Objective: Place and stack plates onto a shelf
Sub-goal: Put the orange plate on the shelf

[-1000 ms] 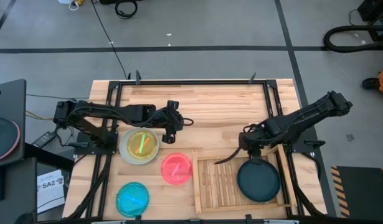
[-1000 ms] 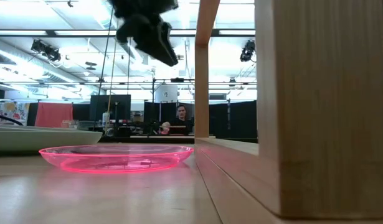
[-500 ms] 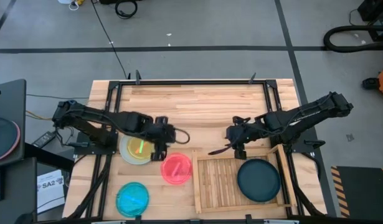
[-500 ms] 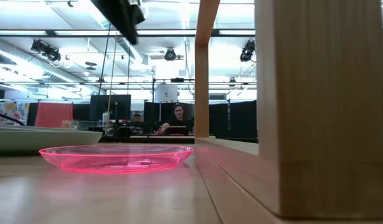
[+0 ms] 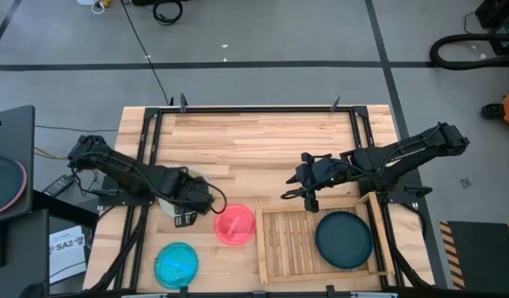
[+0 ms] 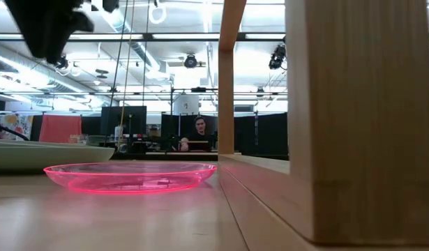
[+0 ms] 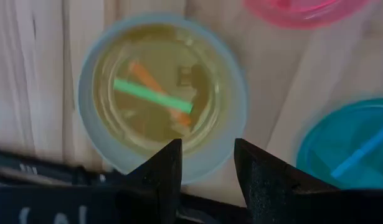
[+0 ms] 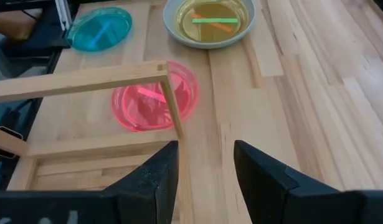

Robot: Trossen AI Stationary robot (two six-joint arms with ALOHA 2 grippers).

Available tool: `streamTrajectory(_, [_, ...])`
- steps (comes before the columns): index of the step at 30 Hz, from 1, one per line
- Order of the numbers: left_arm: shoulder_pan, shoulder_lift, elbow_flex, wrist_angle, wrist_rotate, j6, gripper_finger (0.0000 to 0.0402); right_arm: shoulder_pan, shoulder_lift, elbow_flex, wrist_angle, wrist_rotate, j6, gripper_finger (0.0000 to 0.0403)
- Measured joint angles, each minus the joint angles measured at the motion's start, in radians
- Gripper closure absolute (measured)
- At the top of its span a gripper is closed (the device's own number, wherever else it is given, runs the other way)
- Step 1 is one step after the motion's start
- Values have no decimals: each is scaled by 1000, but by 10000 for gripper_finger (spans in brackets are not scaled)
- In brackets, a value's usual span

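Observation:
A small yellow-green plate (image 7: 157,93) lies inside a large pale mint plate (image 7: 94,140) on the table's left. My left gripper (image 5: 185,218) hangs open above that pair's near rim, pointing down, with nothing between its fingers. A pink plate (image 5: 235,224) lies flat on the table beside the shelf (image 5: 280,242). A cyan plate (image 5: 176,264) lies near the front edge. A dark teal plate (image 5: 343,238) lies on the shelf's right half. My right gripper (image 5: 289,195) is open above the table, just beyond the shelf's far left corner.
The shelf's raised wooden rim (image 8: 85,79) stands between my right gripper and the pink plate (image 8: 144,99). The bare plank tabletop (image 5: 262,141) stretches toward the far edge. Black frame rails (image 5: 146,141) run along the table's sides. A person sits in the room behind (image 6: 199,132).
My left gripper has swung from beyond the yellow-green plate's far right toward the table's near and left edges, and has tipped to point straight down over the plate pair. My right gripper has risen from over the dark teal plate, gone toward the far left, and tipped upward.

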Motion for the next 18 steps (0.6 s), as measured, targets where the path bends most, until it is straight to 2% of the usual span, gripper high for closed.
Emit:
streamTrajectory(7, [30,0,-172,10,36,-46,249,0,0,0,3,0,-11,243])
streamTrajectory(18, [241,0,-422,67,32,-71,249,0,0,0,3,1,-34,243])
